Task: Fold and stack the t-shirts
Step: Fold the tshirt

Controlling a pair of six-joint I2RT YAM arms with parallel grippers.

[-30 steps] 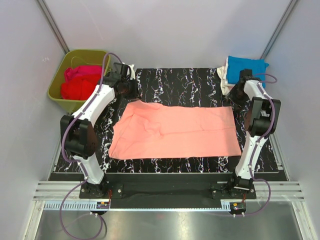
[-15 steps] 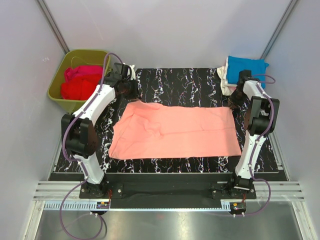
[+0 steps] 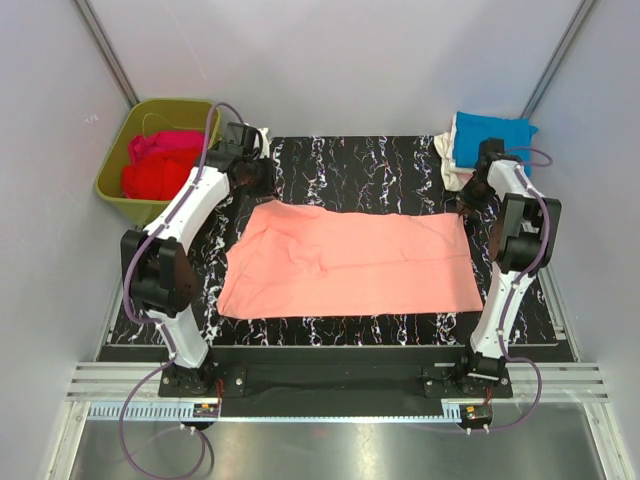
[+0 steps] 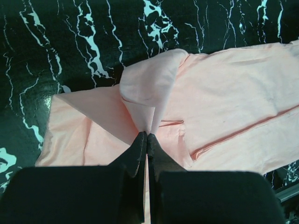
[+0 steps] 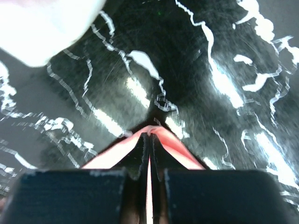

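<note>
Left jaws are clamped on the far-left corner of the salmon-pink t-shirt (image 3: 350,265), right jaws on its far-right corner; it lies spread on the desk (image 3: 360,160).

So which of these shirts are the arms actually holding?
The salmon-pink one spread on the table, jaws pinching its two far corners. The red and magenta ones sit in the tub; the blue lies folded far right.

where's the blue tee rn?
Top view: the blue t-shirt lies folded at the far right corner of the table, with a cream t-shirt peeking out along its left edge, just beyond the right gripper.
</note>
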